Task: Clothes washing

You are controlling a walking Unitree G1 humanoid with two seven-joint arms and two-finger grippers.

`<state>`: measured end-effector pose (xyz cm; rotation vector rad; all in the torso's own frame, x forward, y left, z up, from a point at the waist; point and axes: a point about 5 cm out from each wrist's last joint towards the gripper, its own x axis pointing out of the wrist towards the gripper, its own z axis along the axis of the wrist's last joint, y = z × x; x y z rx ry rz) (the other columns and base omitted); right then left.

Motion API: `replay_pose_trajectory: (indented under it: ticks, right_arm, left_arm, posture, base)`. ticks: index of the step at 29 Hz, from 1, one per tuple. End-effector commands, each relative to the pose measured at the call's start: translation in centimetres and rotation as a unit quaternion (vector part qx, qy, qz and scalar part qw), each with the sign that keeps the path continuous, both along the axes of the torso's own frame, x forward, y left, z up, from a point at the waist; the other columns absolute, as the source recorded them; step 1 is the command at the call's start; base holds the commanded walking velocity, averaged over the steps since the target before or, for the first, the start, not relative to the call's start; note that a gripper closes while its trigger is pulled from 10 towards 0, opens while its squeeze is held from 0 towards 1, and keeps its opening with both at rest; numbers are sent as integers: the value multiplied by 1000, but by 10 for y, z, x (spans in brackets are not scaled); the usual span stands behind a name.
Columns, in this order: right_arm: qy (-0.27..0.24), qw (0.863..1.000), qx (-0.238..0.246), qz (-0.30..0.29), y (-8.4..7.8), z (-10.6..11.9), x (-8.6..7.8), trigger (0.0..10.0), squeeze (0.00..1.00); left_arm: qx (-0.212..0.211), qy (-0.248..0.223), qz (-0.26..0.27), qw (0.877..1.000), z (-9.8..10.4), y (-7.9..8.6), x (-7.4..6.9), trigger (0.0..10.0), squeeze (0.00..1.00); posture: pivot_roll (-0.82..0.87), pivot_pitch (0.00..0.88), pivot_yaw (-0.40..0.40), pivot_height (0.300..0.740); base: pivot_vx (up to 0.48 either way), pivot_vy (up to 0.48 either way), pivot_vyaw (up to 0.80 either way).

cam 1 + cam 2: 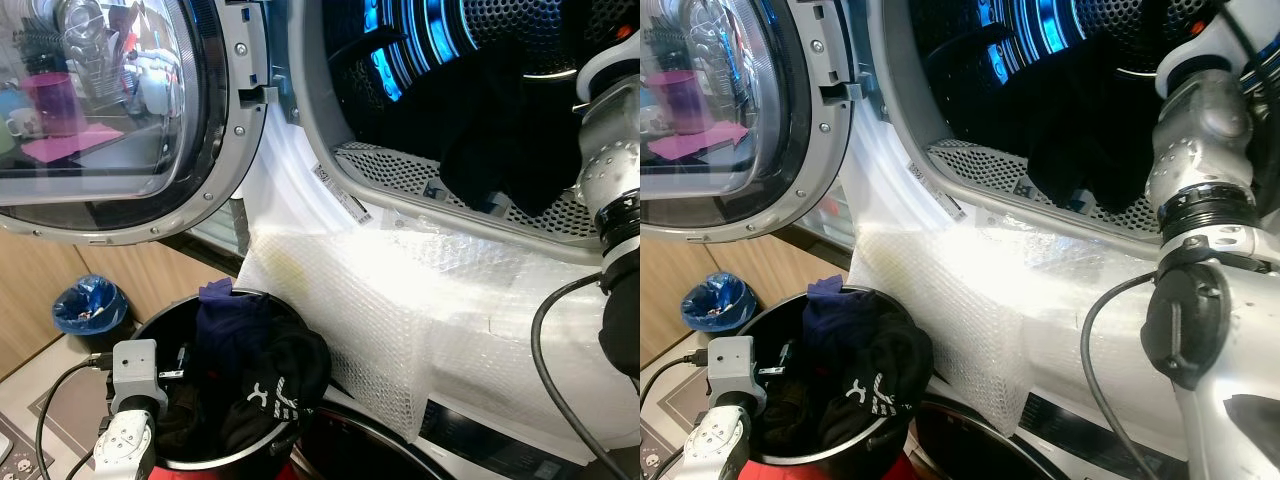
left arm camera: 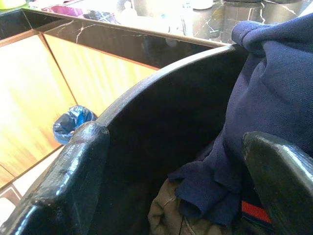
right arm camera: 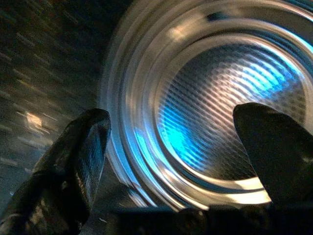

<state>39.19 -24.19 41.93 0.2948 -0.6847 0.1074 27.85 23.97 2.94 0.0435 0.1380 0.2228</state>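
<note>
The round black laundry basket (image 1: 300, 345) stands on the floor just below the open front-loading washing machine, and dark clothes are heaped in it: a navy blue knitted garment (image 2: 274, 98), a black piece with white lettering (image 1: 268, 392) and an olive-brown cloth (image 2: 168, 215) beneath. A black garment (image 1: 510, 140) is already draped over the lip of the perforated steel drum (image 1: 400, 165), which is lit blue inside. The glass-fronted round door (image 1: 110, 110) is swung open to the robot's left, and white bubble wrap (image 1: 400, 310) is laid over the machine's front panel.

The left gripper (image 2: 176, 166) is lowered into the basket with its jaws spread wide, one finger near the basket's inner wall and the other beside the navy garment; nothing is held between them. The right gripper (image 3: 171, 161) is pointed into the drum, its jaws likewise parted and empty.

The step in hand is judged to be arranging the laundry inside the drum. A pick from the basket would be done best if the jaws were closed on a thick fold of the navy garment (a thin edge may slip) and the piece were lifted clear of the rim before being carried to the drum.
</note>
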Motion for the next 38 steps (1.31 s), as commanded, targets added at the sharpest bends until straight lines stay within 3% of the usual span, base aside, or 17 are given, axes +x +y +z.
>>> replay_pose_trajectory:
  ticks: [1,8,10,11,13,18,24,26,28,30,33,38]
  right_arm:
    - [-54,996,-28,63,2,11,-9,10000,0]
    - [-96,969,-104,200,11,-11,-27,10000,0]
    - [-98,956,-132,243,23,-25,-40,10000,0]
    - [-89,929,-186,306,48,-51,-65,10000,0]
    - [-77,914,-204,341,61,-65,-81,10000,0]
    - [-51,919,-185,344,67,-73,-98,10000,0]
    - [-26,918,-182,352,77,-81,-130,10000,0]
    - [-14,923,-188,336,77,-83,-129,10000,0]
    - [77,941,-232,233,72,-93,-119,10000,0]
    - [130,947,-244,162,65,-95,-109,10000,0]
    - [143,954,-211,156,58,-90,-110,10000,0]
    - [194,943,-243,120,47,-96,-112,10000,0]
  left_arm:
    - [-34,125,-34,991,-49,-23,-32,10000,0]
    - [-32,130,-38,990,-50,-22,-34,10000,0]
    - [-31,132,-40,990,-51,-22,-34,10000,0]
    - [-31,133,-42,990,-50,-22,-34,10000,0]
    - [-30,133,-44,990,-50,-22,-34,10000,0]
    - [-29,133,-46,990,-50,-22,-33,10000,0]
    - [-27,135,-51,989,-50,-24,-33,10000,0]
    - [-27,136,-53,989,-50,-24,-33,10000,0]
    - [-26,136,-55,989,-50,-25,-33,10000,0]
    - [-25,136,-56,989,-50,-25,-32,10000,0]
    - [-26,135,-55,989,-50,-25,-32,10000,0]
    - [-28,135,-51,989,-50,-26,-32,10000,0]
  posture:
    - [42,0,-52,740]
    - [15,0,-44,740]
    - [11,0,-42,740]
    - [6,0,-39,740]
    - [6,0,-38,740]
    - [2,0,-36,740]
    - [-8,0,-38,740]
    - [-8,0,-38,740]
    - [-19,0,-35,740]
    - [-19,0,-35,740]
    - [-21,0,-43,740]
    - [-31,0,-45,740]
  base:
    - [0,0,0]
    - [0,0,0]
    - [0,0,0]
    - [0,0,0]
    - [0,0,0]
    - [0,0,0]
    - [0,0,0]
    - [0,0,0]
    - [0,0,0]
    - [0,0,0]
    - [0,0,0]
    - [0,0,0]
